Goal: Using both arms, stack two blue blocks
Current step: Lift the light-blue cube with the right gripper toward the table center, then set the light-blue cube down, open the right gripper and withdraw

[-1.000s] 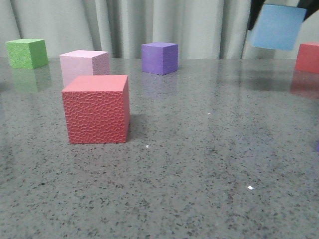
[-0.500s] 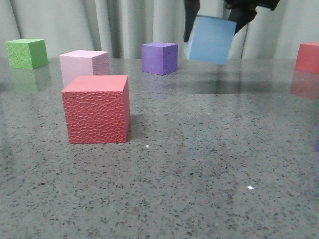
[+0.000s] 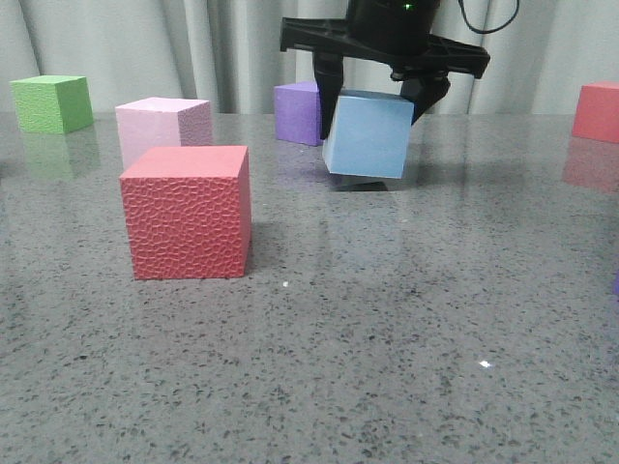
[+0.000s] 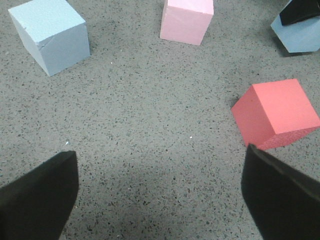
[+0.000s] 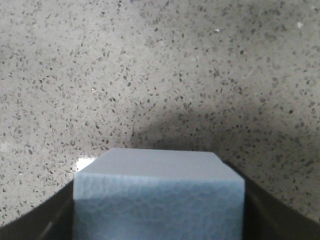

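Note:
My right gripper [image 3: 377, 95] is shut on one light blue block [image 3: 368, 133], which hangs slightly tilted just over the table at the middle back. In the right wrist view that block [image 5: 158, 195] fills the space between the fingers. The other blue block [image 4: 50, 35] rests on the table and shows only in the left wrist view, well ahead of my left gripper [image 4: 160, 195]. That gripper is open over bare table with nothing between its fingers. The held block [image 4: 300, 37] also shows at that view's edge.
A big red cube [image 3: 189, 213] stands front left, with a pink cube [image 3: 162, 126] behind it. A purple cube [image 3: 295, 111] sits just behind the held block. A green cube [image 3: 51, 102] is far left and another red cube [image 3: 597, 111] far right.
My right gripper has carried the blue block from the upper right leftward and down, to low over the table in front of the purple cube.

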You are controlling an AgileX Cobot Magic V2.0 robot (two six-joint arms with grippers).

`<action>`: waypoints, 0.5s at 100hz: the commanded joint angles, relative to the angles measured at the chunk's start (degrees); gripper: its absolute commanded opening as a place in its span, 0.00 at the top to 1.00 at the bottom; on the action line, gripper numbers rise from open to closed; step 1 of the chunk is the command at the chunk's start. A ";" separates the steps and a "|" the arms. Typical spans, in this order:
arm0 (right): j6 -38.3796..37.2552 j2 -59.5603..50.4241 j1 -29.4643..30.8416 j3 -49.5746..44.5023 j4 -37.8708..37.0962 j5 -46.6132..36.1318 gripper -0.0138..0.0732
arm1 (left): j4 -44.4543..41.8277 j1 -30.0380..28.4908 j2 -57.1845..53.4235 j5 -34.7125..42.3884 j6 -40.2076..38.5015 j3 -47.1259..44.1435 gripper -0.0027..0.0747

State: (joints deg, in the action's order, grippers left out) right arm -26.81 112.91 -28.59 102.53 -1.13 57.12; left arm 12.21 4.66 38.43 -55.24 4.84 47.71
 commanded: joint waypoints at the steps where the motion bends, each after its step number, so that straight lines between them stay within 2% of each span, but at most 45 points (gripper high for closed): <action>1: -0.12 -3.36 0.02 2.05 -0.36 -2.58 0.45 | 1.58 -0.08 0.33 3.12 0.02 1.95 0.17; 13: -0.12 -3.36 0.02 2.05 -0.36 -2.86 0.41 | 1.58 -0.08 0.33 3.12 0.02 1.95 0.17; 40: -0.06 -3.36 0.02 2.05 -0.36 -2.81 0.11 | 1.58 -0.08 0.33 3.12 0.02 1.95 0.17; 50: -0.06 -3.36 0.02 2.05 -0.36 -2.86 0.10 | 1.58 -0.08 0.33 3.12 0.02 1.95 0.17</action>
State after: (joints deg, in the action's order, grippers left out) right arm -26.96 112.91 -28.59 102.53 -1.13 56.53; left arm 12.21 4.66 38.43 -55.24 4.84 47.71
